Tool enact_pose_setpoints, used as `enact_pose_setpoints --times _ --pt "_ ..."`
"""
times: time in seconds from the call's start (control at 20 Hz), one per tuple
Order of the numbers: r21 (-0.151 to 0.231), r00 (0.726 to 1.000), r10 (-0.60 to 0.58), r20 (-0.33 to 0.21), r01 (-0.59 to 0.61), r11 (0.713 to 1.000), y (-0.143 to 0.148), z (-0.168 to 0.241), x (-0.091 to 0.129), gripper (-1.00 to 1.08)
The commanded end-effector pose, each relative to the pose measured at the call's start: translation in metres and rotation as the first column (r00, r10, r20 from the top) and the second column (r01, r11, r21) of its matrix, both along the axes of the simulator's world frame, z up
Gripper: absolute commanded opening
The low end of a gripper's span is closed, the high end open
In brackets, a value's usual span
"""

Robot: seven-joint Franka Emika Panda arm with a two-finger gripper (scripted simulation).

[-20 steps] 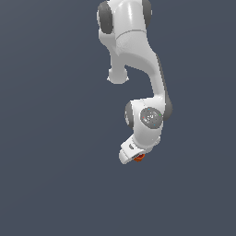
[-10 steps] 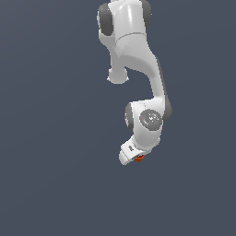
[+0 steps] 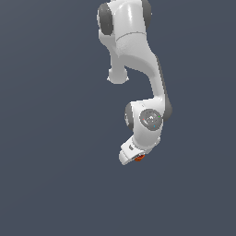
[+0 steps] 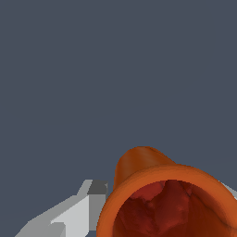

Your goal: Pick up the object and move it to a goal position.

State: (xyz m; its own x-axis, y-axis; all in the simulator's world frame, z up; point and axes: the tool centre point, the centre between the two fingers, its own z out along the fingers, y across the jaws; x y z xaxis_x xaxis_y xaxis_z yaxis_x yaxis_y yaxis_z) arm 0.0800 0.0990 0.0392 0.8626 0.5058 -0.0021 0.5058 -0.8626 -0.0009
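Everywhere, plain slate-grey ground [image 3: 50, 138].

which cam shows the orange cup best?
Wrist view. The orange-red cup fills the frame's lower part, with its tapered wall, rim and dark hollow inside clear, and a gripper finger beside it. The exterior view shows only an orange speck under the gripper.

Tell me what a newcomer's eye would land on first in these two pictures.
In the wrist view, the orange-red cup dominates: its open mouth faces the camera, showing a darker hollow inside, with a grey-white finger beside it. In the exterior view, the white arm hangs against a plain dark background, with only a speck of orange at the gripper at its lower end.
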Motion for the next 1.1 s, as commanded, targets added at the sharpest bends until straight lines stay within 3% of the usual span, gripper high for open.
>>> enact_pose_setpoints --times 0.0,0.45,1.05 --pt "0.000 1.000 0.000 0.002 0.000 1.000 0.000 0.005 0.000 -1.00" --pt "0.000 1.000 0.000 0.002 0.000 1.000 0.001 0.055 -0.006 -1.00" --pt "0.000 1.000 0.001 0.002 -0.001 1.000 0.004 0.188 -0.023 -1.00"
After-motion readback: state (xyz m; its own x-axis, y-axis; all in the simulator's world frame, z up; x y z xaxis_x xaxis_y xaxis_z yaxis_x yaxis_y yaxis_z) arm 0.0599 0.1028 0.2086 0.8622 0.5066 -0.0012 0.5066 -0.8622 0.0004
